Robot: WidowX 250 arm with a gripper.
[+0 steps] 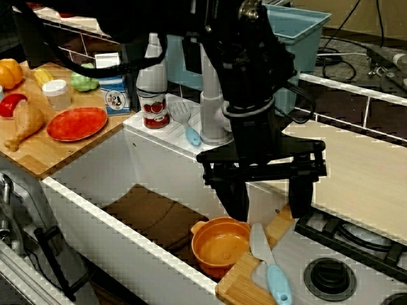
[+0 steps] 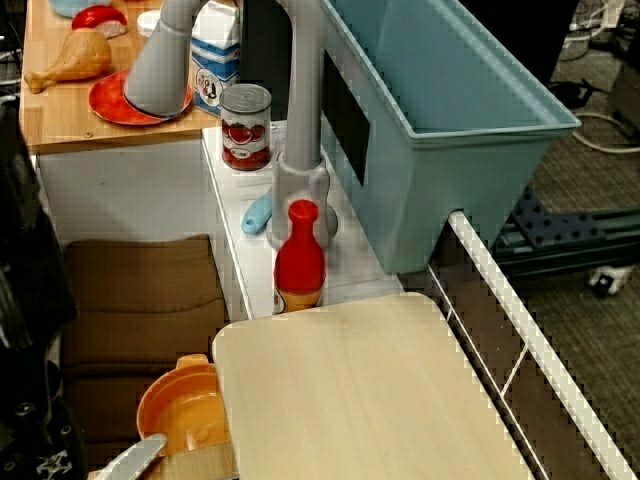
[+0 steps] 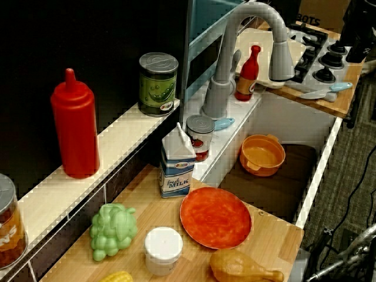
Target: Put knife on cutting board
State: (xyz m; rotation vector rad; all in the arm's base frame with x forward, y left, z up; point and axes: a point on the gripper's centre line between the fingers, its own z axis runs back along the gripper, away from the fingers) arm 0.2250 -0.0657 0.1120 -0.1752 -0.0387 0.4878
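A: View from the counter front: gripper [image 1: 267, 190] hangs with fingers spread, nothing between them, above the sink edge. Knife [image 1: 269, 264] lies at 5 o'clock from it, on the honey-brown board [image 1: 238, 284] by the stove. Long axis runs roughly 11-to-5, blade toward 11, blue handle toward 5. Orange pot [image 1: 219, 244] sits just beside the blade at 9 o'clock.

B: Risk?

A: My guess: fingers come down across the wrong axis and skid off the flat blade, or clip the pot rim. The knife sits near the board's edge, so a nudge could drop it into the sink.

B: View over the cutting board?

A: Cutting board [image 2: 370, 400] bare, pale. Only the blade tip [image 2: 130, 458] shows, at 8 o'clock off its corner. Gripper's state can't be told here.

B: Far view from the shelf end?

A: Knife [image 3: 320, 91] small, at 1 o'clock, handle toward the counter's front edge. Axis roughly 9-to-3. A short carry, but a shallow pinch could let it pivot and slip.
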